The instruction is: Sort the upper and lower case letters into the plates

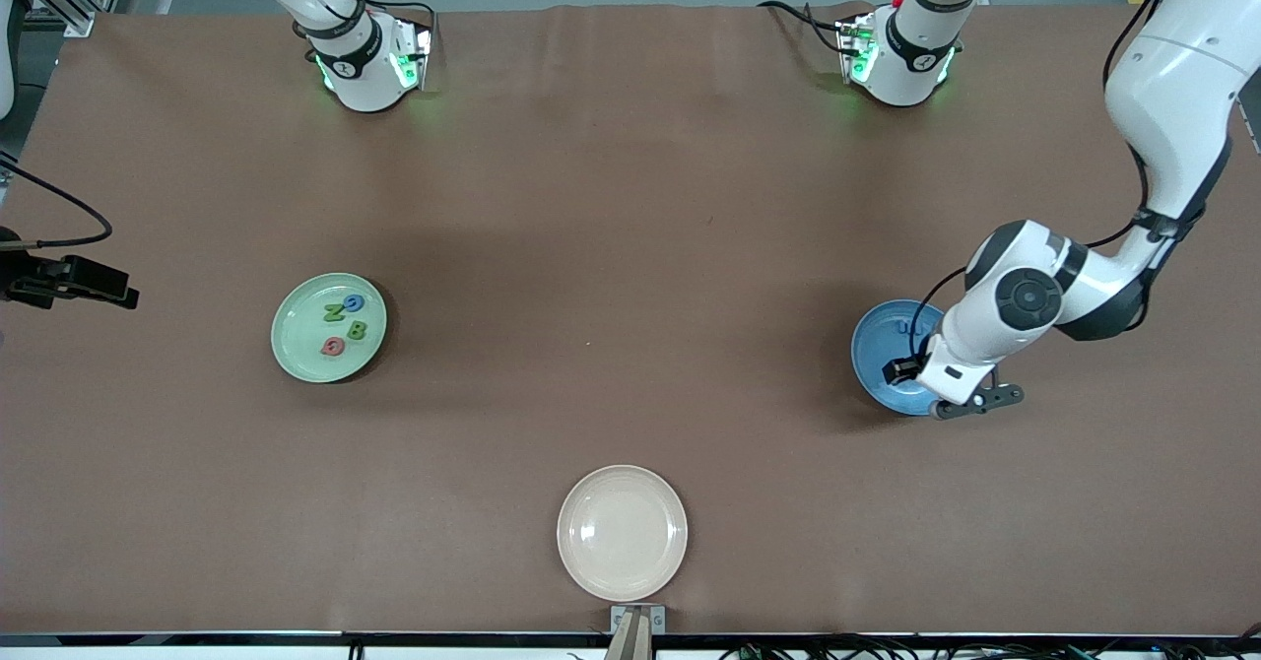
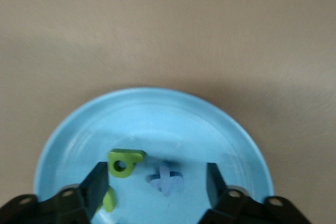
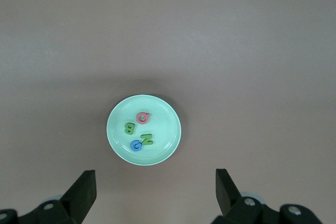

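The blue plate (image 1: 880,364) lies toward the left arm's end of the table. My left gripper (image 2: 156,188) is open and low over it, and its arm hides part of the plate in the front view. In the left wrist view the blue plate (image 2: 157,124) holds a pale blue letter (image 2: 166,178) between my fingers and two green pieces (image 2: 126,162) beside one finger. The pale green plate (image 1: 296,345) lies toward the right arm's end and holds several capital letters (image 1: 345,325). My right gripper (image 3: 156,192) is open and empty, high above the table beside the green plate (image 3: 163,114).
An empty cream-beige plate (image 1: 622,532) lies at the table edge nearest the front camera, midway between the arms. The two arm bases (image 1: 365,59) stand along the table edge farthest from that camera. A dark arm part with a cable (image 1: 69,281) shows at the right arm's end.
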`<state>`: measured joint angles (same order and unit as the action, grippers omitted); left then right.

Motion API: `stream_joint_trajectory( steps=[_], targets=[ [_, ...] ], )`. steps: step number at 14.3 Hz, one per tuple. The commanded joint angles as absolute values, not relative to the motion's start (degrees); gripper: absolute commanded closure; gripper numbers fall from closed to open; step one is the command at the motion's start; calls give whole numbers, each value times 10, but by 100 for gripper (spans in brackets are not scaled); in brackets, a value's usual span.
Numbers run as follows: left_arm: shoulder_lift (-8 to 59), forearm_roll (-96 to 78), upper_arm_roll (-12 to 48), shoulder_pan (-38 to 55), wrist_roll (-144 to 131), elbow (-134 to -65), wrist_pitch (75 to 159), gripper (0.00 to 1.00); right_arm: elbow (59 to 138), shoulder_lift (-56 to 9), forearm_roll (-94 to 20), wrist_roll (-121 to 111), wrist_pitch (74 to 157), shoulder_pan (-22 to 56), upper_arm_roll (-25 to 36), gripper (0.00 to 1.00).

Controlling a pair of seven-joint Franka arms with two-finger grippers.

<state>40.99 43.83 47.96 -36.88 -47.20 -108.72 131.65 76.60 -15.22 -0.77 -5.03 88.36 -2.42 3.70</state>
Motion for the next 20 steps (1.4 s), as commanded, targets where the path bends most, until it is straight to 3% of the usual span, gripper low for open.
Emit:
stream_joint_trajectory(
  steps=[1,4,13,16,18,20],
  targets=[
    [375,422,542,-422,-471,-1076,1254,0,769,-147,-5,-55,854,-32,24,0],
    [375,422,579,-448,-468,-1056,1229,0,773,-141,-1,-54,841,-13,23,0],
    [376,420,582,-445,-440,-1036,1228,0,818,-84,-8,-52,838,-12,22,0],
    [342,366,577,-441,-373,-1037,1229,0,864,-43,-9,-52,855,-11,22,0],
    [297,283,533,-409,-295,-1037,1229,0,879,-28,-9,-52,859,-9,22,0],
    [243,189,409,-312,-215,-1036,1230,0,879,-20,-9,-53,854,-9,22,0]
  ],
)
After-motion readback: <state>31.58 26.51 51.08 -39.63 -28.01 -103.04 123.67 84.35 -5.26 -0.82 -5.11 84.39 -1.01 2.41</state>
